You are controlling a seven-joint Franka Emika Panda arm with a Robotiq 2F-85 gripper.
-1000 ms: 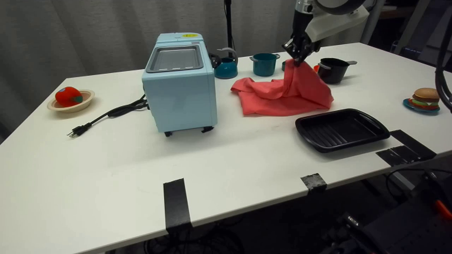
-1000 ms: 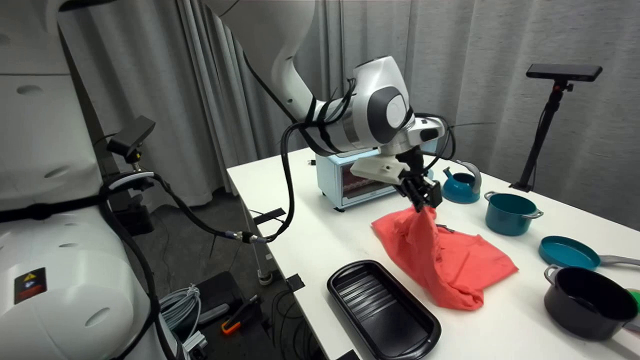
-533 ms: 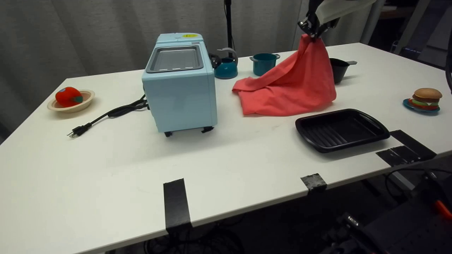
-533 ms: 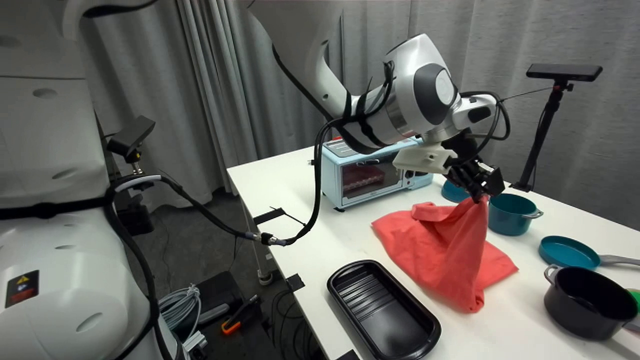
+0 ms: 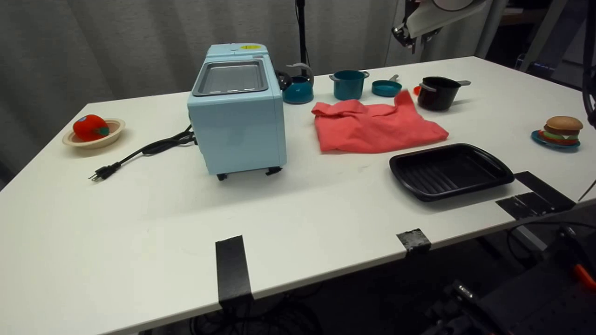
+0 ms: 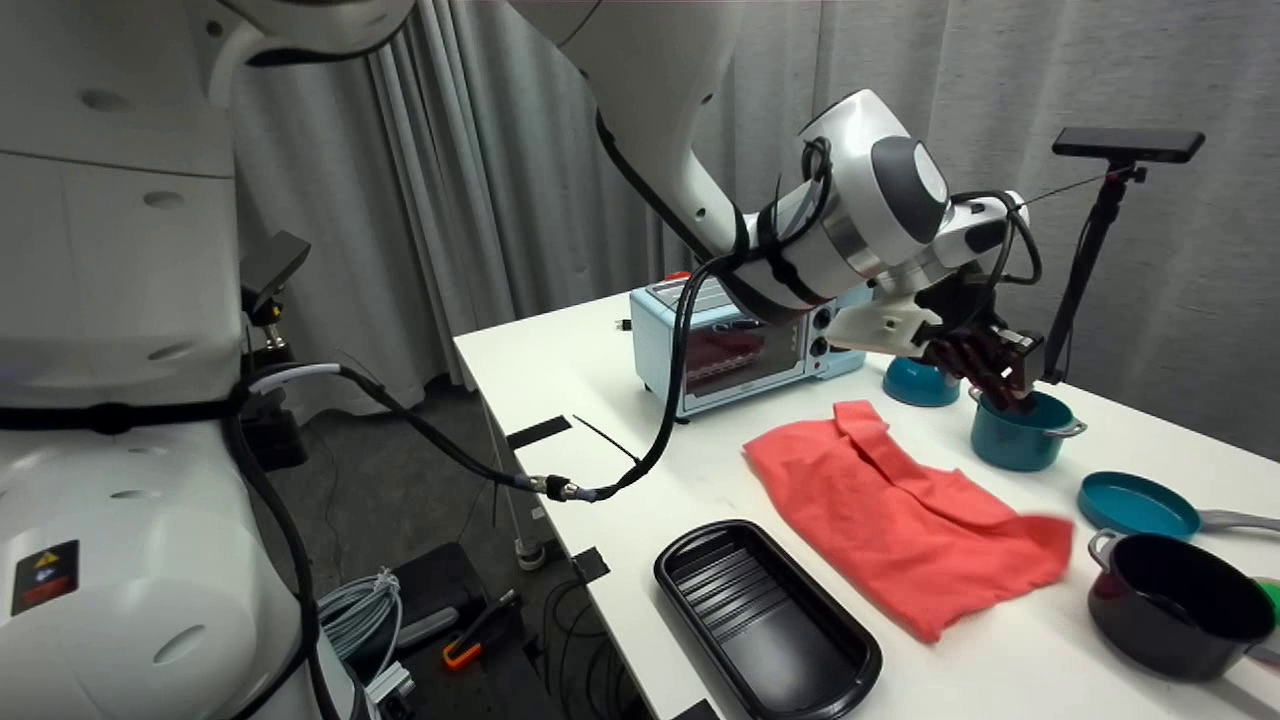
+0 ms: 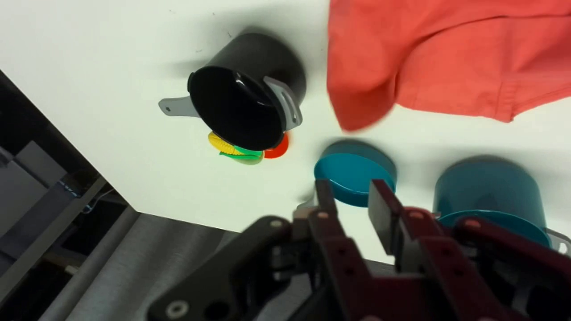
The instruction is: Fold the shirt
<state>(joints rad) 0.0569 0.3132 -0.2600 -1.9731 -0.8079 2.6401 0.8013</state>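
Observation:
The red shirt lies on the table in a rough, creased shape in both exterior views (image 5: 372,130) (image 6: 900,530). One corner stands up at the far side in an exterior view and looks blurred. In the wrist view the shirt (image 7: 446,58) fills the top right, with a loose flap hanging toward the pans. My gripper (image 7: 351,189) is open, with nothing between its fingers. It is in the air beyond the shirt's far edge, apart from the cloth. It also shows in both exterior views (image 5: 417,47) (image 6: 1015,392), in front of the teal pot in one of them.
A black baking tray (image 5: 451,172) lies near the shirt's front edge. A black pot (image 6: 1180,605), teal pan (image 6: 1140,503), teal pot (image 6: 1015,440) and teal kettle (image 6: 920,382) stand along the far side. A blue toaster oven (image 5: 240,125) stands beside the shirt.
My gripper rose and moved toward the far side with the shirt pinched, lifting it. It has now opened and let go. The shirt has dropped and spread toward the black pot.

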